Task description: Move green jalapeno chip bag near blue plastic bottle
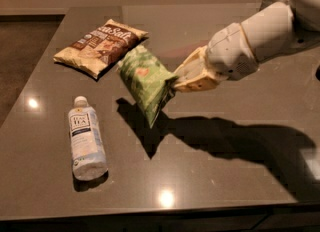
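While gripper hangs above middle of table, fingers pinched shut on right edge of green jalapeno chip bag, bag is in air with shadow under it. Bag reaches left from fingers, long axis tilted, lower corner pointing down at table. Blue plastic bottle lies on its side, down-left of bag and apart from it, cap toward far edge. Tan-and-brown chip bag lies flat behind, near green bag's upper end. Judgement: nothing stands between bag and bottle; hanging corner could nudge bottle and make it roll.
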Controlling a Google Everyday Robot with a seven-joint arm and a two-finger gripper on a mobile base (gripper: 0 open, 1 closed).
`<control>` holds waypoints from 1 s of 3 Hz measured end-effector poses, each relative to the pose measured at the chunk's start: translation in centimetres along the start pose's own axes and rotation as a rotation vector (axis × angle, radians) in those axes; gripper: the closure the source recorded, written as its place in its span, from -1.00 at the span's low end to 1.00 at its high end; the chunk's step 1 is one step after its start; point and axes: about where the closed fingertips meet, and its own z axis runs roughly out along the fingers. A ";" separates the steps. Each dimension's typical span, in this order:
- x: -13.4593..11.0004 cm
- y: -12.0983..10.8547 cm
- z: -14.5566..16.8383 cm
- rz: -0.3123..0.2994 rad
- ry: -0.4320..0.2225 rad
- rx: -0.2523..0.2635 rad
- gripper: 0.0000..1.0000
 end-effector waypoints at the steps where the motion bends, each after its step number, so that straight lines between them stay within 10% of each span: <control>1: -0.2 1.6 1.9 -0.063 0.032 -0.057 0.55; 3: -0.3 3.8 4.6 -0.104 0.026 -0.183 -0.57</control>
